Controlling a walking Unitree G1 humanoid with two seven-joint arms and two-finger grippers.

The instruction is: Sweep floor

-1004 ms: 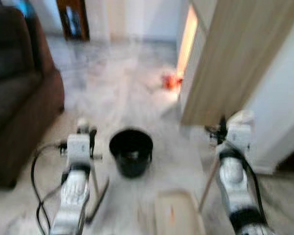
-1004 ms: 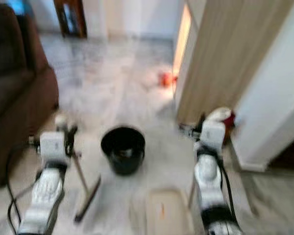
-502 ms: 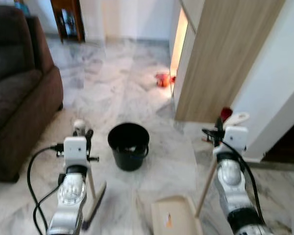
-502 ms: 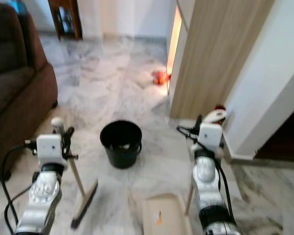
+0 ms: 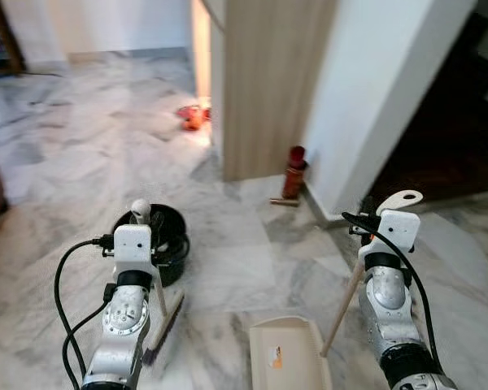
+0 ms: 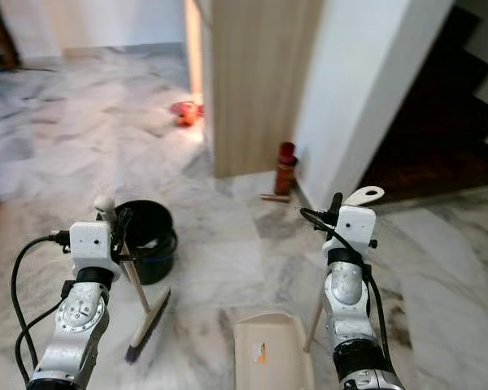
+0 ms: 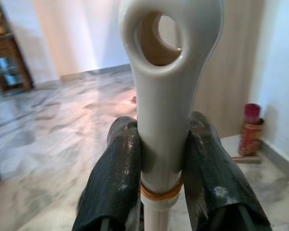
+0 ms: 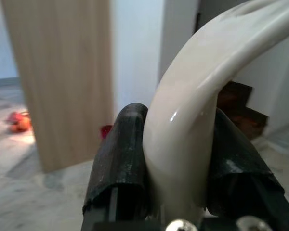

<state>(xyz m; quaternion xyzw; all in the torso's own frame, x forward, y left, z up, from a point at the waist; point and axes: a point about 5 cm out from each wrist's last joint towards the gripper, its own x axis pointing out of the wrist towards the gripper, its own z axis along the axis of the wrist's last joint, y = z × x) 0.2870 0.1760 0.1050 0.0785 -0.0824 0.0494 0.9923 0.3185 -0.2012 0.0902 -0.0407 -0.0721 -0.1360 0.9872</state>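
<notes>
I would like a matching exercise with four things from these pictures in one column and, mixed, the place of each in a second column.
Things:
1. black round bucket
2. beige plastic dustpan
3. red cylindrical can
4. small orange-red object

Places:
A. on the floor at the foot of the white wall
B. on the far floor, in the light beside the wooden panel
C. on the floor between the two arms, nearest the robot
D. just beyond the left gripper

Pairs: 1-D, 2-C, 3-A, 4-B

head stereo looking down, wrists close-up
</notes>
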